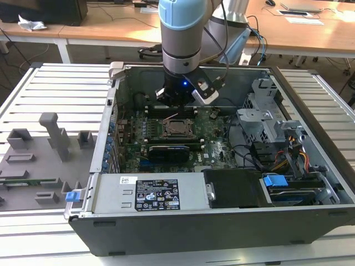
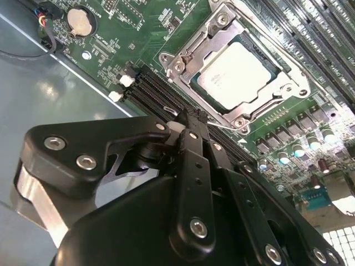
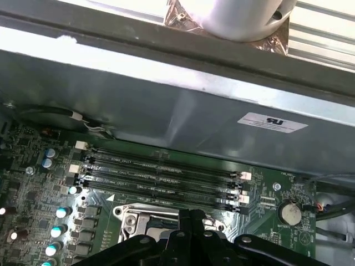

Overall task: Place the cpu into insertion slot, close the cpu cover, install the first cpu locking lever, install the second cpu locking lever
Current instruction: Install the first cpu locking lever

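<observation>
The cpu [image 2: 236,75] lies flat in the insertion slot [image 1: 178,128], its pale face showing through the window of the cpu cover [image 2: 202,41]. The silvery cover lies down over the socket. My gripper [image 2: 186,119] hangs just above the socket's edge on the memory side. Its black fingers [image 2: 194,160] are pressed together with nothing visible between them. In the exterior view the gripper [image 1: 176,105] is inside the open case, right above the socket. A thin locking lever [image 1: 172,117] stands up at a slant beside the socket. In the first wrist view the gripper [image 3: 191,219] covers part of the insertion slot [image 3: 136,221].
Long black memory slots [image 3: 161,172] run beside the socket, with the grey case wall [image 3: 166,111] behind them. A black expansion card [image 1: 169,151] lies on the socket's other side. Metal drive bays [image 1: 266,122] fill the exterior view's right. A grey fixture board [image 1: 44,149] sits left.
</observation>
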{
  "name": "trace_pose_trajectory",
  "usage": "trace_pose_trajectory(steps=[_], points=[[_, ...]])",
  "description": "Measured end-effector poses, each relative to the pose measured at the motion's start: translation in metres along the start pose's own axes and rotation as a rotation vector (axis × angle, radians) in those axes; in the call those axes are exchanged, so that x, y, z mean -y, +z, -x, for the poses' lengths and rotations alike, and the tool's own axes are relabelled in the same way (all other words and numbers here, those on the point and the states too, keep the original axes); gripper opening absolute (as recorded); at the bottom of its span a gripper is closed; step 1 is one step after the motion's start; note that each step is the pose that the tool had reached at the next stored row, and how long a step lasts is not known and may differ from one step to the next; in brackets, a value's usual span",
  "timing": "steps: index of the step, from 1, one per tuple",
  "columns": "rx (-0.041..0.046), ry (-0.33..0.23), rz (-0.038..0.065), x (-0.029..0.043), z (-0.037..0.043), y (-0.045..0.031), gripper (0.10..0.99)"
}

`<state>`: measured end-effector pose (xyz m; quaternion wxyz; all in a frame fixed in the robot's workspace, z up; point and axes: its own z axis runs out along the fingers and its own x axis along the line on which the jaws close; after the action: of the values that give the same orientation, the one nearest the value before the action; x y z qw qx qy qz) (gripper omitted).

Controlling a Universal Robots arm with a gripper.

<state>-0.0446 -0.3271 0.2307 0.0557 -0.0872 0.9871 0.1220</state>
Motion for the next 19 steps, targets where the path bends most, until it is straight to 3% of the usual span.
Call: trace_pose_trajectory(steps=[1, 3, 6, 8, 9, 11, 19], points=[[0.0001, 0.0, -0.003, -0.0023, -0.0003, 0.0024, 0.106], [-0.003, 0.001, -0.022, -0.0108, -0.001, 0.016, 0.106], [0.0002, 0.001, -0.028, -0.0108, -0.0012, 0.0167, 0.106], [0.0087, 0.003, -0.033, -0.0105, -0.0012, 0.0171, 0.106], [0.0202, 0.011, -0.036, -0.0103, -0.0014, 0.0185, 0.106], [0.0289, 0.025, -0.047, -0.0099, -0.0017, 0.02, 0.106], [0.0347, 0.059, -0.074, -0.0094, -0.0042, 0.0255, 0.106]])
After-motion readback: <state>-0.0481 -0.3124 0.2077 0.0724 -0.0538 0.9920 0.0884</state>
